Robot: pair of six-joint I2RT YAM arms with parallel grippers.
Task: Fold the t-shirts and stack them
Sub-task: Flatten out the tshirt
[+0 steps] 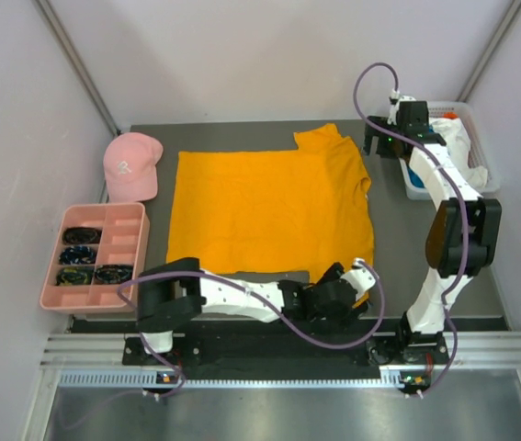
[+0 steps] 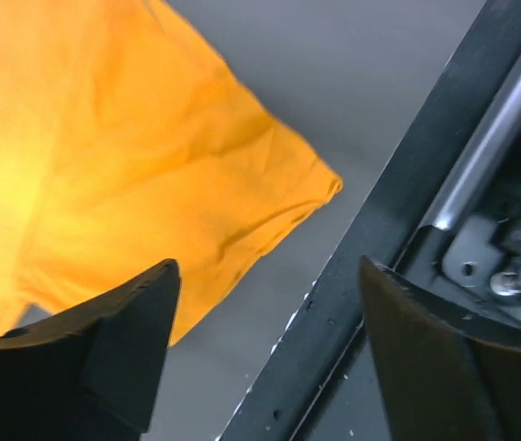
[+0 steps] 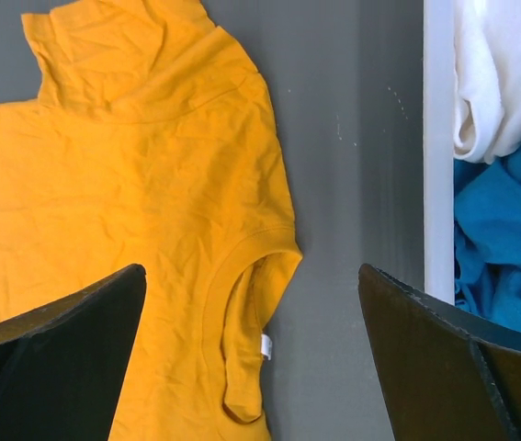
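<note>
From above, the orange t-shirt point(image 1: 269, 207) lies spread flat on the table point(image 1: 389, 239). The left gripper point(image 1: 345, 278) sits at its near right corner. The right gripper point(image 1: 387, 147) is just past its far right sleeve, beside a white basket point(image 1: 476, 124). A pink cap point(image 1: 131, 165) and a pink tray point(image 1: 99, 257) lie well to the left of both.

In the left wrist view, the left gripper point(image 2: 269, 266) is spread wide and empty. A corner of the orange t-shirt point(image 2: 150, 165) lies ahead of its left finger, and a black rail point(image 2: 370, 248) runs by the right one.

In the right wrist view, the right gripper point(image 3: 251, 271) is also wide and empty. The orange t-shirt point(image 3: 131, 165) lies ahead toward the left. The white t-shirt point(image 3: 504, 73) and the teal t-shirt point(image 3: 508, 239) sit in the basket point(image 3: 437, 138) on the right.
</note>
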